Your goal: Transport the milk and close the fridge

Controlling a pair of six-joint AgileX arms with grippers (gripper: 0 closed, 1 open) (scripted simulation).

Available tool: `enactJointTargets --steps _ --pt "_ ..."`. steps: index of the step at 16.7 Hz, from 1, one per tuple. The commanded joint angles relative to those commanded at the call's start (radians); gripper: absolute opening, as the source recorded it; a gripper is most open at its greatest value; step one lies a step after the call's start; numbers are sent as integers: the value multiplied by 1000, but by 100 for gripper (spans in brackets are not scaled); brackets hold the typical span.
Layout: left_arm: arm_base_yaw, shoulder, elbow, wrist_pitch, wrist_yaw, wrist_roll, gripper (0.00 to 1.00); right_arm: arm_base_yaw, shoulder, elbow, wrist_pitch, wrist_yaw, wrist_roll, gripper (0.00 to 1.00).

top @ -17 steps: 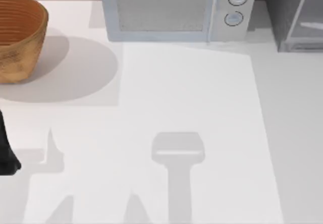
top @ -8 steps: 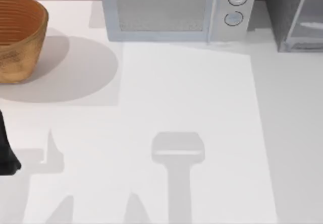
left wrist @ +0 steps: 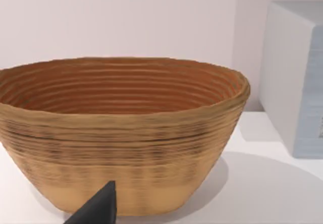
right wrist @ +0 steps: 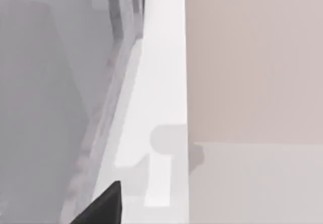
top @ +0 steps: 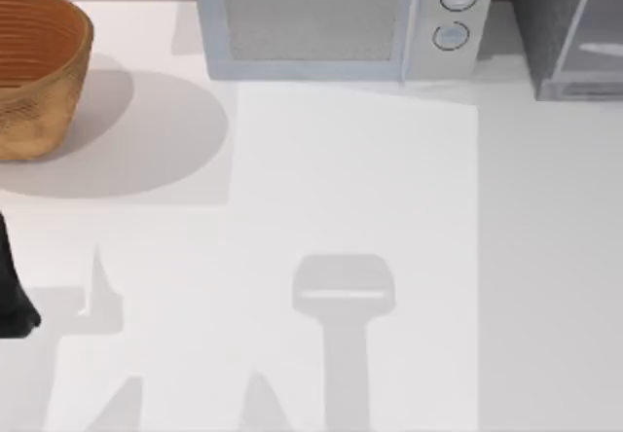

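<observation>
Right end effector (right wrist: 101,206) closer beside fridge (top: 565,33) than before

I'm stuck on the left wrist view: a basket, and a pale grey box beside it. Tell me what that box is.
Observer: In the top view it is the microwave, at the table's far edge, with two round knobs on its right end.
Operator: Now place the fridge for me.
Observer: The fridge stands in the table's far right corner, just right of the microwave, with a narrow gap between them.
Operator: Give me my left arm's position.
Observer: The left arm sits at the table's left edge, on the near side of the basket and apart from it.
</observation>
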Motion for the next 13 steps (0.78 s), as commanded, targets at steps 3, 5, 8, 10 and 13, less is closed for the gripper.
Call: enactJointTargets --steps 3,5,8,10,13 --pt "0 0 0 0 0 0 100 44 -6 -12 87 20 91 100" --pt "0 0 0 0 0 0 100 48 -6 -13 95 22 100 100" --pt "0 0 0 0 0 0 100 40 -6 -12 95 20 98 100" --pt "0 0 0 0 0 0 100 52 -13 -14 105 30 108 100" --pt "0 0 0 0 0 0 100 146 -43 -35 154 101 171 100"
